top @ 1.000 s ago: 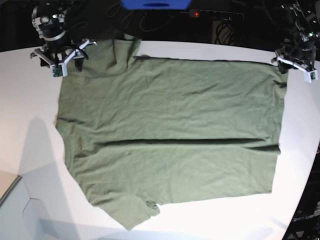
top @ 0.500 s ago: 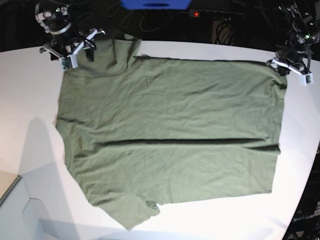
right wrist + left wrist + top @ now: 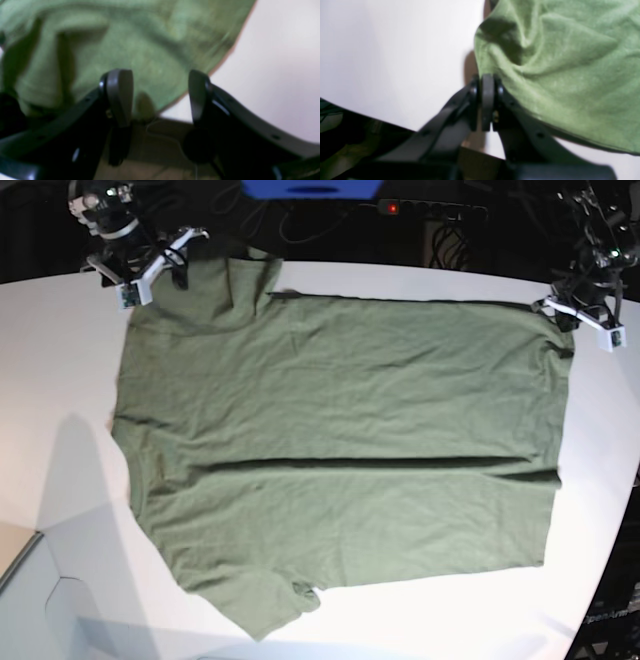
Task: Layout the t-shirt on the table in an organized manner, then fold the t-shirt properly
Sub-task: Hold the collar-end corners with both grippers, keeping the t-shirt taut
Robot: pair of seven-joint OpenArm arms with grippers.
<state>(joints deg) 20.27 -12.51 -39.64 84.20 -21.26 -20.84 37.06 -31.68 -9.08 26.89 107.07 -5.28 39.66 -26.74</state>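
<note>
The olive-green t-shirt [image 3: 340, 450] lies spread flat on the white table [image 3: 60, 380], with one sleeve toward the near edge and the other at the far left. My left gripper [image 3: 568, 314] sits at the shirt's far right corner. In the left wrist view the left gripper [image 3: 487, 82] is shut, pinching the t-shirt's [image 3: 557, 62] edge, and wrinkles run out from the tips. My right gripper [image 3: 152, 272] hovers at the far left sleeve. The right gripper [image 3: 158, 97] is open, with the t-shirt [image 3: 140, 47] below its fingers.
The table's curved edge [image 3: 615, 510] runs down the right side. Behind the table are a blue object [image 3: 310, 188] and a power strip with a red light [image 3: 430, 208]. A pale box corner [image 3: 20, 560] lies at the lower left.
The left gripper has shut on the shirt's far right corner. The right gripper, still open, has moved toward the far edge and slightly right along the far sleeve.
</note>
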